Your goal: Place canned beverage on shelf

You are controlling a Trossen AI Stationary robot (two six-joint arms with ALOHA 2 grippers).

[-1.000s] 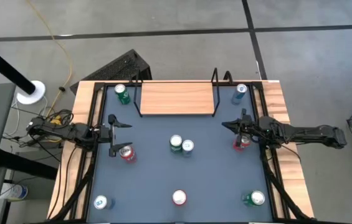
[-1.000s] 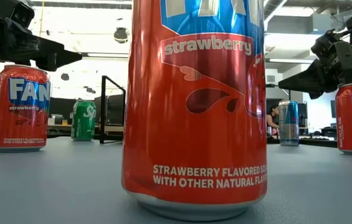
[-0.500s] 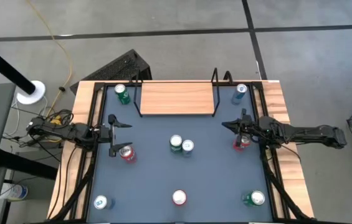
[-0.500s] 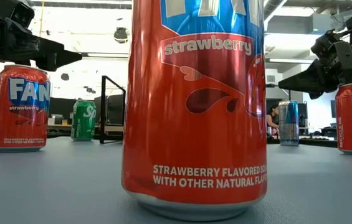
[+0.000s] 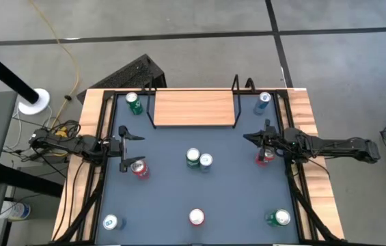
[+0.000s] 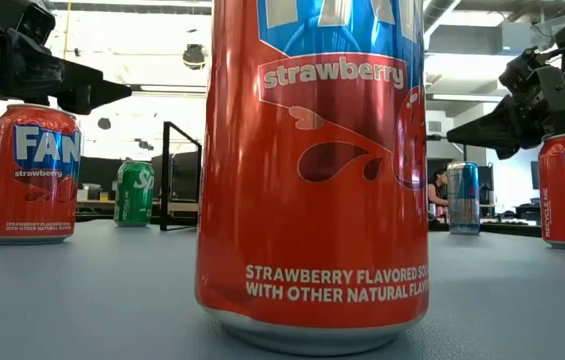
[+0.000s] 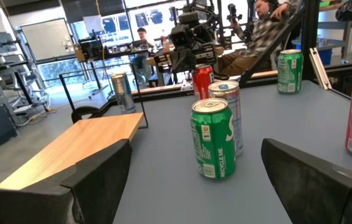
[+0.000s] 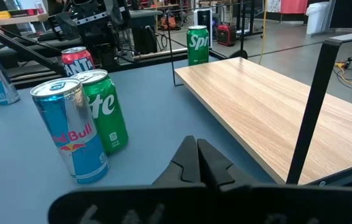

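The light-wood shelf (image 5: 194,108) with black wire end frames stands at the table's far middle. A green can (image 5: 193,157) and a blue-and-silver can (image 5: 205,161) stand together upright at the table's centre. My left gripper (image 5: 127,148) is open and empty at the left side. A red can (image 5: 139,166) stands just on its near side, outside the fingers. My right gripper (image 5: 251,139) is shut and empty at the right side, with a red can (image 5: 264,156) standing under its wrist. In the left wrist view the two centre cans (image 7: 213,138) stand ahead of the open fingers.
Other upright cans: green (image 5: 133,102) at the shelf's left end, a slim blue one (image 5: 264,100) at its right end, red (image 5: 197,217) at the near middle, blue (image 5: 111,222) near left, green (image 5: 280,218) near right. People sit beyond the table (image 7: 263,25).
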